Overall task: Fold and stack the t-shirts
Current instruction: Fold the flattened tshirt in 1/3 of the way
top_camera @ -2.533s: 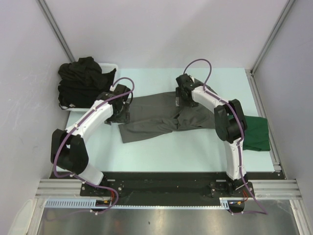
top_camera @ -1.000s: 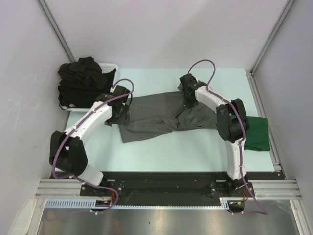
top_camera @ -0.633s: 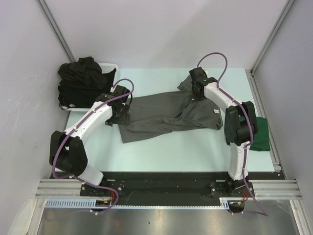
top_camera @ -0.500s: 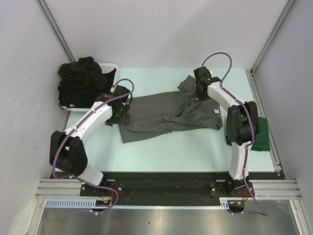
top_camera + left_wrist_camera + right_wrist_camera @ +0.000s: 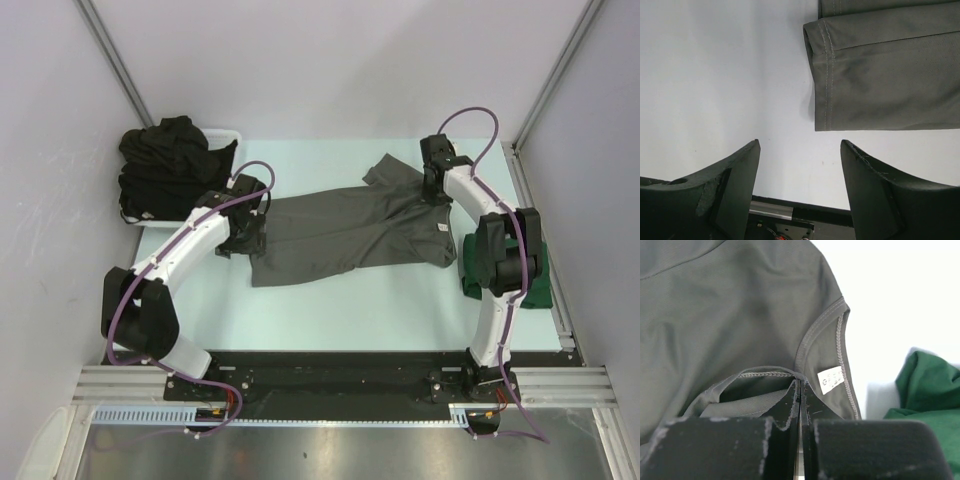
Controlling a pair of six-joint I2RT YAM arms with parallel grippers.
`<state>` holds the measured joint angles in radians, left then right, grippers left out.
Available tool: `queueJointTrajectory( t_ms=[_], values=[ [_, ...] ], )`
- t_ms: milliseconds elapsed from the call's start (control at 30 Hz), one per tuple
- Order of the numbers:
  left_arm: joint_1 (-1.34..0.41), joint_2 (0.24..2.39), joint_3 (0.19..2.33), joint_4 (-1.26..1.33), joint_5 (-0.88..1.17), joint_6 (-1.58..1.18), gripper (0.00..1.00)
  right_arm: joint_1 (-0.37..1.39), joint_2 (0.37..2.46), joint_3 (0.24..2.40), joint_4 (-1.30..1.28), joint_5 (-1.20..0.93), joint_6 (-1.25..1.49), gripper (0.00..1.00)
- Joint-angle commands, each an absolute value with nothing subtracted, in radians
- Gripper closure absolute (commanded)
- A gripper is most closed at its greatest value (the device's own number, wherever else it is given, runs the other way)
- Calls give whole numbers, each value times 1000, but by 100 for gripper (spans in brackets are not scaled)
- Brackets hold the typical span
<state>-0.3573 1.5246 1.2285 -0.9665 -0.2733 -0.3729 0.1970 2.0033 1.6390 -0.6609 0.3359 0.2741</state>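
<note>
A charcoal grey t-shirt [image 5: 345, 228] lies spread across the middle of the table, its white neck label [image 5: 441, 228] showing. My right gripper [image 5: 436, 190] is shut on the shirt's edge at the back right. In the right wrist view the fabric seam is pinched at the gripper [image 5: 801, 383], left of the label [image 5: 831, 379]. My left gripper [image 5: 246, 236] stands open at the shirt's left end. In the left wrist view that gripper [image 5: 800, 150] has only bare table between its fingers, and the stitched hem [image 5: 880, 75] lies just beyond them. A dark green t-shirt [image 5: 528, 272] lies at the right edge.
A white basket [image 5: 228, 134] at the back left is piled with black t-shirts [image 5: 165, 165]. Grey walls and metal frame posts close in the table on three sides. The green t-shirt [image 5: 927, 390] lies partly under the right arm's elbow.
My right gripper has pulled its part of the grey shirt towards the back right, opening out the bunched fabric. The left arm has not moved.
</note>
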Motion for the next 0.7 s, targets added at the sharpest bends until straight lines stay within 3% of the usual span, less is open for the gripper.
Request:
queueJointTrajectory(
  t_ms=[0,667],
  values=[
    [-353,1528,1258,-953,-258,-356,29,186,1947,1641,-647,368,247,100],
    [-370,1520,1241,-954,-255,-370,30,106,2000,1674,-624,364,201,100]
  ],
)
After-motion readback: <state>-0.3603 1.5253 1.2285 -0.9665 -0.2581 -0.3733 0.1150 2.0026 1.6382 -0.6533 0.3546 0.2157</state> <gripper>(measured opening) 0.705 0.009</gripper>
